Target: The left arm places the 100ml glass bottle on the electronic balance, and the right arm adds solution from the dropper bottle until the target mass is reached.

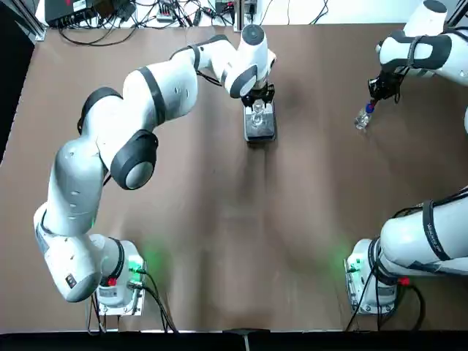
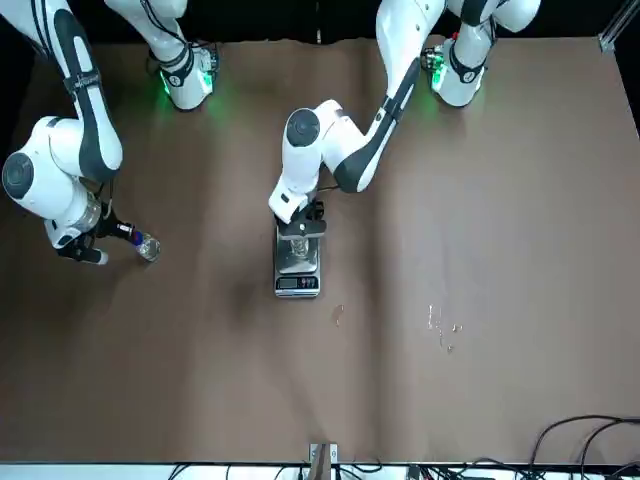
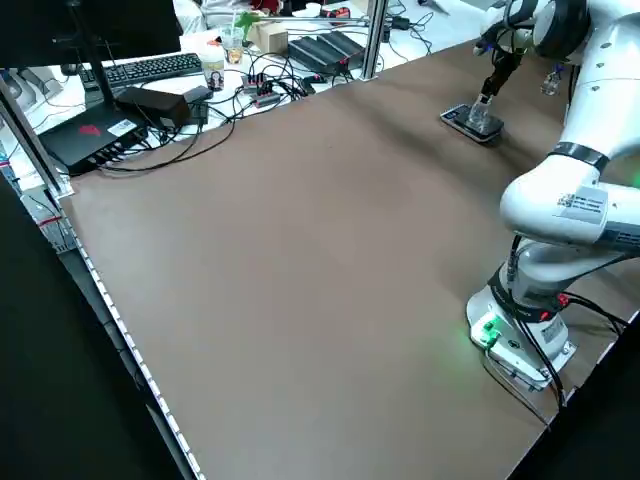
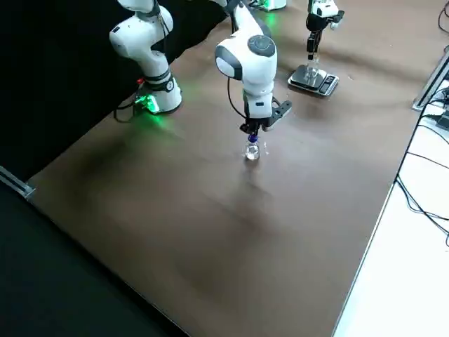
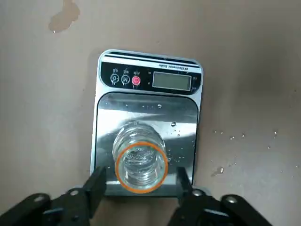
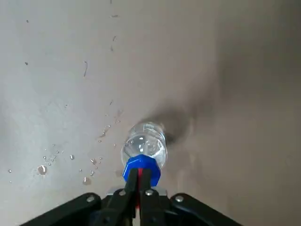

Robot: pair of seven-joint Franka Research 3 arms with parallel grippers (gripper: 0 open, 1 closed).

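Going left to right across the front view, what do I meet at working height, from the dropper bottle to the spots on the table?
Blue-collared dropper bottle in the right gripper → electronic balance → single wet spot → cluster of droplets.

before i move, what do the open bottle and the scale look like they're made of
The open bottle looks like clear, glossy glass, see-through with bright highlights, though clear plastic isn't ruled out. The scale's plate seems smooth, polished metal, judging by its silvery reflections; its dark glossy panel could be plastic or glass.
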